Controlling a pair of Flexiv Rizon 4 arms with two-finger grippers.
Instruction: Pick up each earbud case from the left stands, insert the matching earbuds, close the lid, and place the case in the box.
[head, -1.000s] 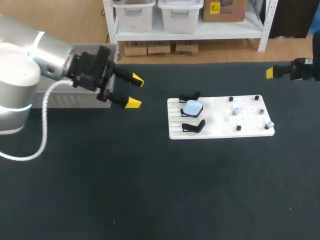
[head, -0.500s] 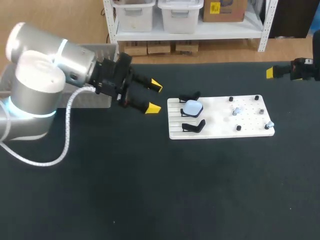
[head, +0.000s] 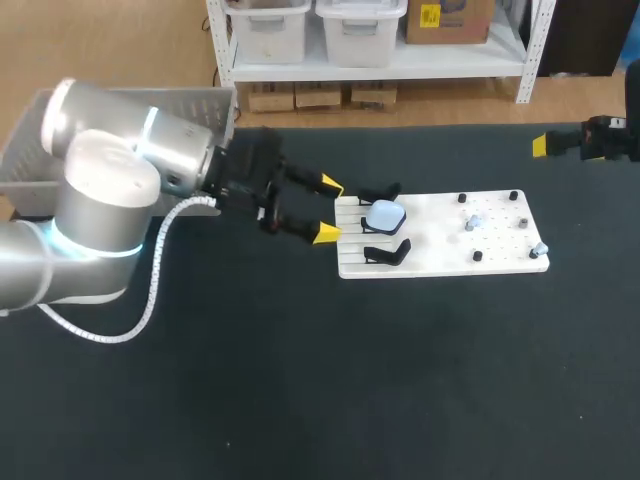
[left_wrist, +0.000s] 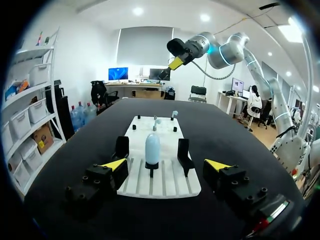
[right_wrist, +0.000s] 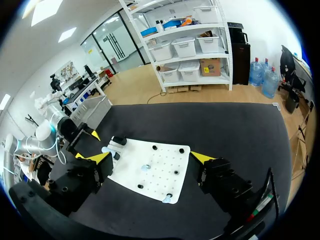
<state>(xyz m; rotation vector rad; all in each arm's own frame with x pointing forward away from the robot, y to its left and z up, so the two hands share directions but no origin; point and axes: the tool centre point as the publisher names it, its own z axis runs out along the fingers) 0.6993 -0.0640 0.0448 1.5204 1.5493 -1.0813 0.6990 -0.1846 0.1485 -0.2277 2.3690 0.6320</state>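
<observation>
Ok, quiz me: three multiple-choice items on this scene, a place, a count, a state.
1. Where is the blue case? A propped on the white board; B on the tabletop; C in the box.
2. How many cases on the board? A one; B two; C three.
3. The left claw is: A shut on the case; B open, empty; C shut on the board.
1 A, it sits between two black stands; 2 A, only one shows; 3 B, tips apart, short of the case.
</observation>
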